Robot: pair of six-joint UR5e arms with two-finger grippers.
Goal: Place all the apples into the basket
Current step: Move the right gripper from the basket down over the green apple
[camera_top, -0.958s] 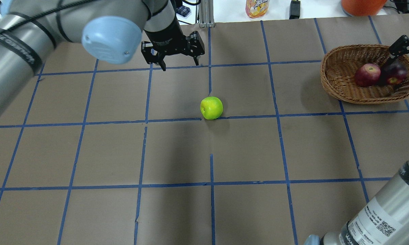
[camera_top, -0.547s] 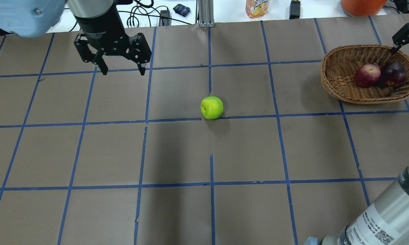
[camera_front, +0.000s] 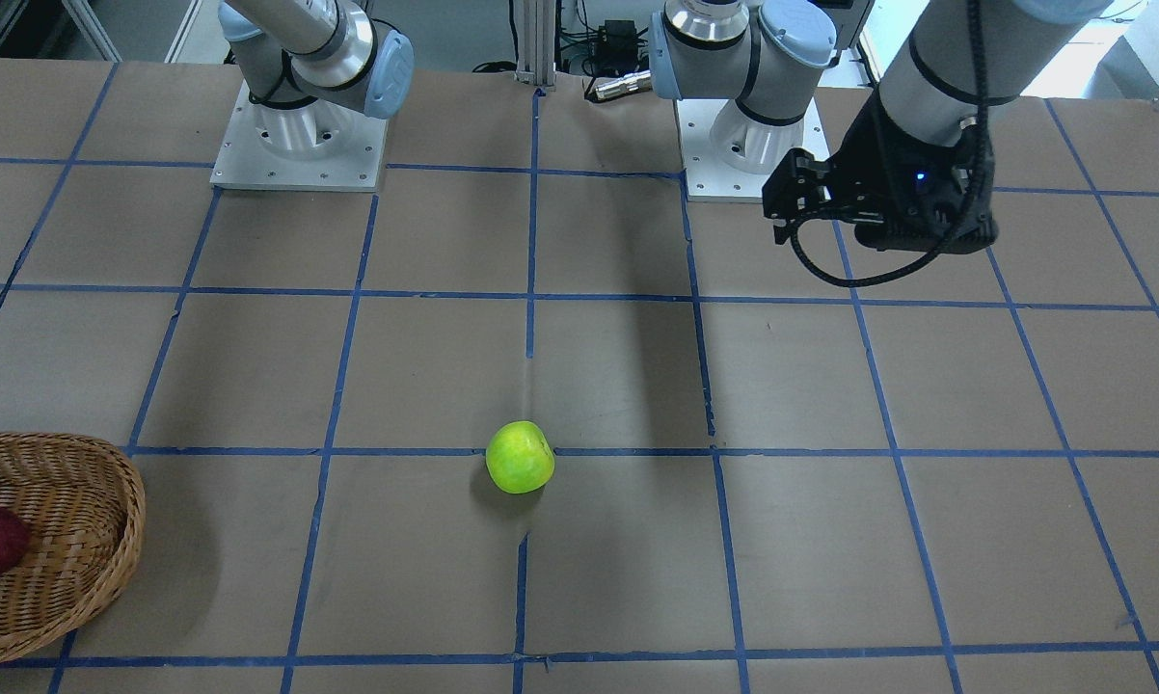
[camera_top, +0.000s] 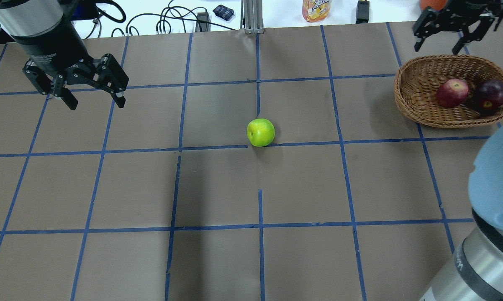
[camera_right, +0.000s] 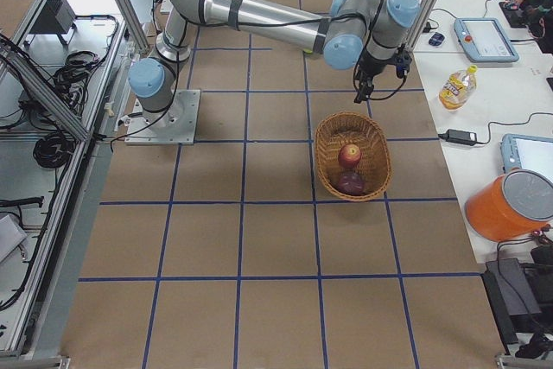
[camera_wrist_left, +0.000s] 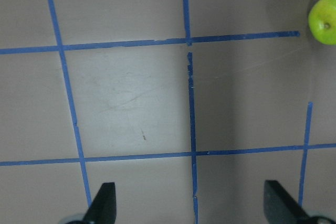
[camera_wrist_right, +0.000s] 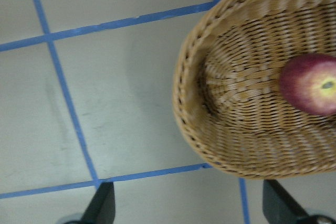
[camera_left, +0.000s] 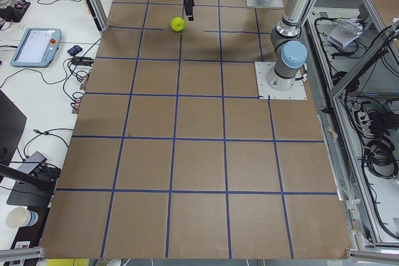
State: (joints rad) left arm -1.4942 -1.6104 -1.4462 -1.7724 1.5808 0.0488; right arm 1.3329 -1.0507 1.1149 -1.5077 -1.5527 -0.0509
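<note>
A lime green apple [camera_top: 260, 132] lies alone on the brown table near its middle; it also shows in the front view [camera_front: 520, 457] and at the top right of the left wrist view [camera_wrist_left: 323, 18]. The wicker basket [camera_top: 452, 119] stands at the far right and holds the red apple [camera_top: 452, 92] and the maroon apple [camera_top: 491, 97]. My left gripper [camera_top: 96, 102] is open and empty, hovering far left of the green apple. My right gripper [camera_top: 436, 48] is open and empty, above the table just beyond the basket's far left rim. The right wrist view shows the basket [camera_wrist_right: 231, 93] and the red apple [camera_wrist_right: 312, 83].
The table is covered in brown paper with a blue tape grid. A juice bottle [camera_top: 316, 9], cables and an aluminium post [camera_top: 253, 16] sit beyond the far edge. My right arm's elbow [camera_top: 494, 188] fills the lower right of the overhead view.
My left gripper has swung from far centre to the far left, staying open. My right gripper has lifted out of the basket, away from the maroon apple, to beyond its far rim.
</note>
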